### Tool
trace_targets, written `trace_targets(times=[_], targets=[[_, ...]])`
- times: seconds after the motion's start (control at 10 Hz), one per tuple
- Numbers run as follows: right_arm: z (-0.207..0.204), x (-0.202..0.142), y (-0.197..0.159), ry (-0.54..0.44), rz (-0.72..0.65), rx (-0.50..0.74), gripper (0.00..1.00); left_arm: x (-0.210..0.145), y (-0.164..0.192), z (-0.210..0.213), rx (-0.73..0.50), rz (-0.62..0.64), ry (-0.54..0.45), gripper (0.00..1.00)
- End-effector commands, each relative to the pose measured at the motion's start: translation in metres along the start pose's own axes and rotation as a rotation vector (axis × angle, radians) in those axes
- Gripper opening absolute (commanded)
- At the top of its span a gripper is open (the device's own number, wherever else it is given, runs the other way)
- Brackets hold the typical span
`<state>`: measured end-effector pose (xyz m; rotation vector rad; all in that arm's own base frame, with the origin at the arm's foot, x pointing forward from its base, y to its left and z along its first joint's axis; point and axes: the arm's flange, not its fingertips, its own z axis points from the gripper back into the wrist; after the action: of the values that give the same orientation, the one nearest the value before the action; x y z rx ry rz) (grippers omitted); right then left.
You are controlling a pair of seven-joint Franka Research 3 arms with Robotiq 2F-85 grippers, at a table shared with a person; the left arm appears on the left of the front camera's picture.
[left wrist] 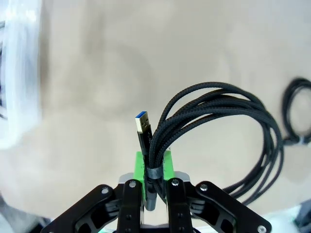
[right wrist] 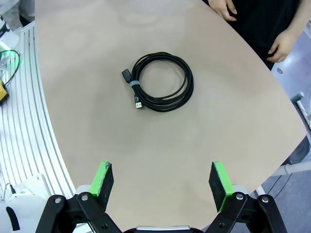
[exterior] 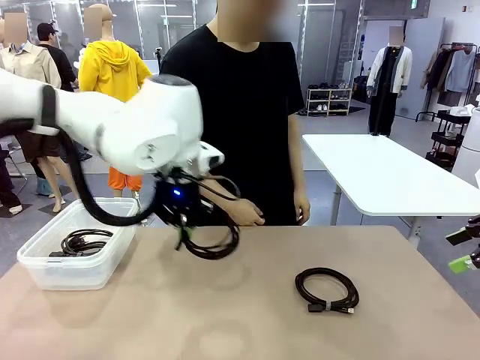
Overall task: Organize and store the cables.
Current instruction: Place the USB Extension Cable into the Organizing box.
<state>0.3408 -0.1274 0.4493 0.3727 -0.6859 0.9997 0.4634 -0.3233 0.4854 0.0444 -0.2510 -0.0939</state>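
cable count: three, plus one clear bin (exterior: 67, 274). all thin black cords wound into round coils. bin cable (exterior: 84, 241) lies inside the bin at the counter's (exterior: 225, 322) left end. counter cable (right wrist: 163, 82) lies flat right of middle, banded, plugs side by side. held cable (left wrist: 214, 111) is braided, with a blue usb plug (left wrist: 142, 121) sticking up; left gripper (left wrist: 154, 165) pinches its banded part above the counter, just right of the bin. right gripper (right wrist: 162, 177) is spread wide, nothing in it.

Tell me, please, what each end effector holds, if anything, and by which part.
The left end effector is shut on the coiled USB cable, gripping its tied bundle beside the plug. The right end effector is open, holding nothing.
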Motion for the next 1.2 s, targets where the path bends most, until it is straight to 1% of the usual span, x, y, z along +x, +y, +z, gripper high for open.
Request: trace_targets(times=[0.0,0.2,0.3,0.4,0.5,0.6,0.7,0.8,0.9,1.1], targets=[[0.000,0.001,-0.002,-0.016,0.005,0.001,1.00,-0.009,0.076,0.017,-0.036,-0.077,-0.040,0.17],[0.000,0.001,-0.002,-0.016,0.005,0.001,1.00,-0.004,0.158,0.031,-0.056,-0.013,-0.147,0.17],[0.000,0.001,-0.002,-0.016,0.005,0.001,1.00,-0.001,0.203,0.031,-0.090,0.031,-0.174,0.17],[0.000,0.001,-0.002,-0.016,0.005,0.001,1.00,0.003,0.246,0.027,-0.093,0.085,-0.205,0.17],[0.000,0.001,-0.002,-0.016,0.005,0.001,1.00,0.006,0.285,0.021,-0.126,0.108,-0.194,0.17],[0.000,0.001,-0.002,-0.016,0.005,0.001,1.00,0.010,0.313,0.015,-0.072,0.139,-0.221,0.17],[0.000,0.001,-0.002,-0.016,0.005,0.001,1.00,0.017,0.333,0.005,-0.052,0.151,-0.225,0.17],[0.000,0.001,-0.002,-0.016,0.005,0.001,1.00,0.023,0.346,-0.008,-0.070,0.154,-0.205,0.17],[0.000,0.001,-0.002,-0.016,0.005,0.001,1.00,0.032,0.356,-0.028,-0.019,0.178,-0.195,0.17],[0.000,0.001,-0.002,-0.016,0.005,0.001,1.00,0.042,0.360,-0.059,-0.043,0.192,-0.142,0.17]])
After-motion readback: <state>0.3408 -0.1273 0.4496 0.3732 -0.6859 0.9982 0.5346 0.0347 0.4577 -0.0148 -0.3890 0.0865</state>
